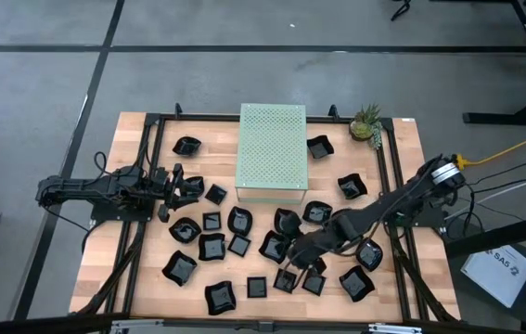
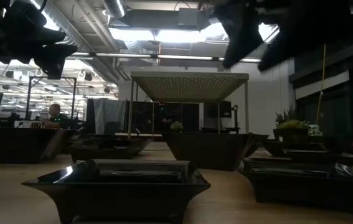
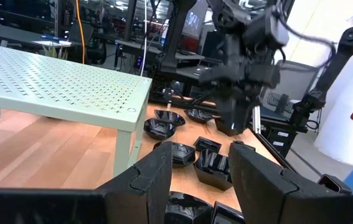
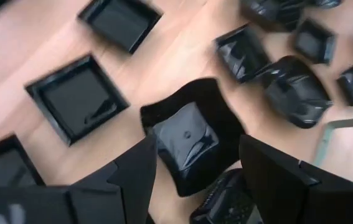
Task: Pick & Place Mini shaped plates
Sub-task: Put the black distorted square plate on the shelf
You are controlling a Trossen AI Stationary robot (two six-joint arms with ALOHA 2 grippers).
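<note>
High view: wooden surface (image 1: 151,278) inside a black frame, carrying the pale green perforated box (image 1: 272,151) at centre back and a small pineapple-like plant (image 1: 367,123) at the back right corner. Mini shaped plates (image 1: 211,247), glossy black, square and wavy-rimmed, lie scattered across the front half and beside the box on both sides. Left claw (image 1: 188,188) at the left side of the surface, level with the box front, fingers apart and holding nothing, with plates just beside it. Right claw (image 1: 292,269) reaches in from the right edge to the front centre, above a cluster of plates.

Low view: one square plate (image 2: 117,183) fills the near foreground, a further plate (image 2: 313,180) to its right, more behind. Box stands behind them on thin legs. Dark arm parts hang at the upper left and upper right. A person sits far back at the left.

Left wrist view: left claw (image 3: 198,177) open, empty; beyond its fingers (image 3: 154,174) sit several plates (image 3: 164,127) near the box corner (image 3: 126,102). The other arm (image 3: 241,62) shows farther off, lowered over plates.

Right wrist view: right claw (image 4: 198,168) open wide, nothing gripped, with a wavy-rimmed plate (image 4: 192,140) lying on the wood between and just ahead of its fingers (image 4: 136,171). Square plates (image 4: 76,99) lie near that one; crumpled-looking dishes (image 4: 294,90) lie on its other side
</note>
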